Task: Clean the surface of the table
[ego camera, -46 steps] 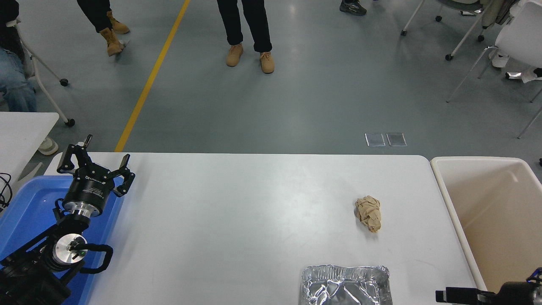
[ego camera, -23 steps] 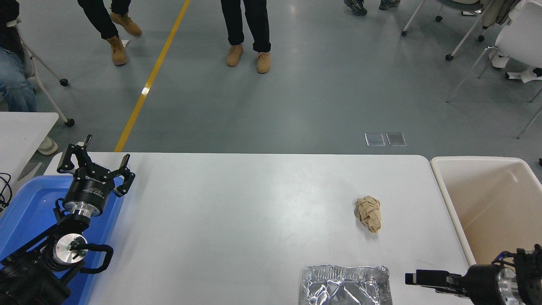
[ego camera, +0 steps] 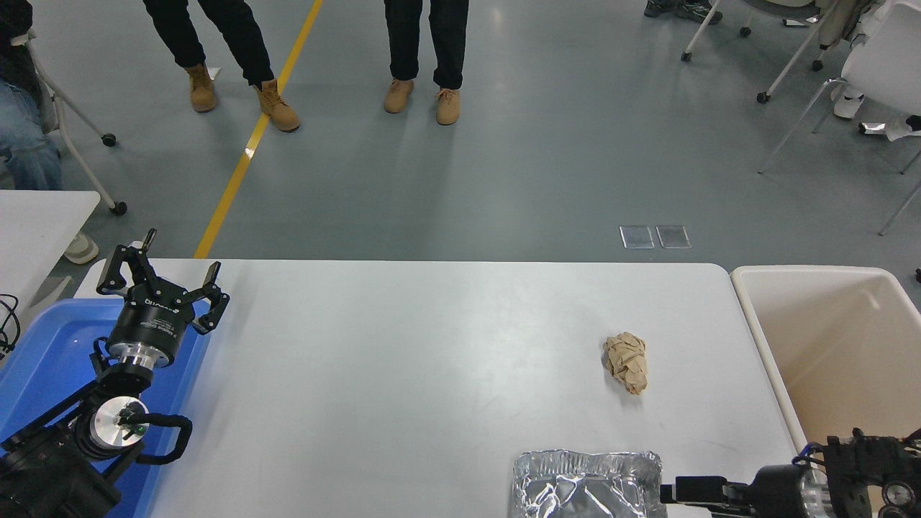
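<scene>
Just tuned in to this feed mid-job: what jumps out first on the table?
A crumpled brown paper wad lies alone right of centre on the white table surface. A crinkled foil tray sits at the near edge, with the right end effector beside it. The left end effector, open, is parked over a blue bin.

The white table surface (ego camera: 403,374) is lying flat and matte, its rounded far corners showing, its near edge running out of view at the bottom.
</scene>
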`<state>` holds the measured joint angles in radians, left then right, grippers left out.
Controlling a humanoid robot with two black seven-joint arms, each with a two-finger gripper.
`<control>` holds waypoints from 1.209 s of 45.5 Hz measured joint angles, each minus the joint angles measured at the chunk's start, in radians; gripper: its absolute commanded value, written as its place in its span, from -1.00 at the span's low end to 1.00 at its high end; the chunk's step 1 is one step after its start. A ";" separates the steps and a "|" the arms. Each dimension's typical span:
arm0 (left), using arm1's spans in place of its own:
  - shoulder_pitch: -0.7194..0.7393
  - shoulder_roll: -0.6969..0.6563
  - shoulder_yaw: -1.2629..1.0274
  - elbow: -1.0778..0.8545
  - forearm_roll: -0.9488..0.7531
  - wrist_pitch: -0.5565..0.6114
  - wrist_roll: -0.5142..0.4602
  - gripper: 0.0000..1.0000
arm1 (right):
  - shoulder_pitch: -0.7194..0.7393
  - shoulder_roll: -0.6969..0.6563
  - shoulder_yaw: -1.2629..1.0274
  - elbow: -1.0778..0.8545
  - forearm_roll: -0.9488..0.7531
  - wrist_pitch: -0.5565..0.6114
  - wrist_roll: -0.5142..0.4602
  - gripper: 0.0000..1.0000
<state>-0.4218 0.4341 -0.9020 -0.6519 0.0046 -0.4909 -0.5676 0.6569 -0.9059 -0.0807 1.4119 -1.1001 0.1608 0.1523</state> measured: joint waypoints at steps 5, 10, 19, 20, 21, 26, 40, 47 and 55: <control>0.000 0.000 0.000 0.000 0.000 0.000 0.000 0.98 | -0.012 0.011 -0.001 -0.016 -0.001 -0.003 0.000 0.96; 0.000 0.000 0.000 0.000 0.000 0.000 0.000 0.98 | -0.025 0.022 -0.001 -0.026 -0.002 -0.008 0.000 0.96; 0.000 0.000 0.000 0.000 0.000 0.000 0.000 0.98 | -0.047 0.043 -0.001 -0.035 -0.004 -0.016 0.000 0.96; 0.000 0.000 0.000 0.000 0.000 0.000 0.000 0.98 | -0.048 0.044 -0.001 -0.035 -0.004 -0.017 0.000 0.96; 0.000 0.000 0.000 0.000 0.000 0.000 0.000 0.98 | -0.049 0.047 -0.001 -0.036 -0.004 -0.018 0.000 0.96; 0.000 0.000 0.000 0.000 0.000 0.000 0.000 0.98 | -0.051 0.055 -0.001 -0.038 -0.005 -0.020 0.000 0.95; 0.000 0.000 0.000 0.000 0.000 0.000 0.000 0.98 | -0.055 0.087 -0.002 -0.063 -0.010 -0.024 0.001 0.95; 0.000 0.000 0.000 0.000 0.000 0.000 0.000 0.98 | -0.056 0.104 -0.002 -0.081 -0.014 -0.031 0.001 0.96; 0.000 0.000 0.000 0.000 0.000 0.000 0.000 0.98 | -0.055 0.117 -0.002 -0.094 -0.017 -0.041 0.001 0.95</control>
<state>-0.4218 0.4341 -0.9020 -0.6519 0.0046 -0.4909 -0.5676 0.6022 -0.7888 -0.0828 1.3176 -1.1167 0.1200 0.1537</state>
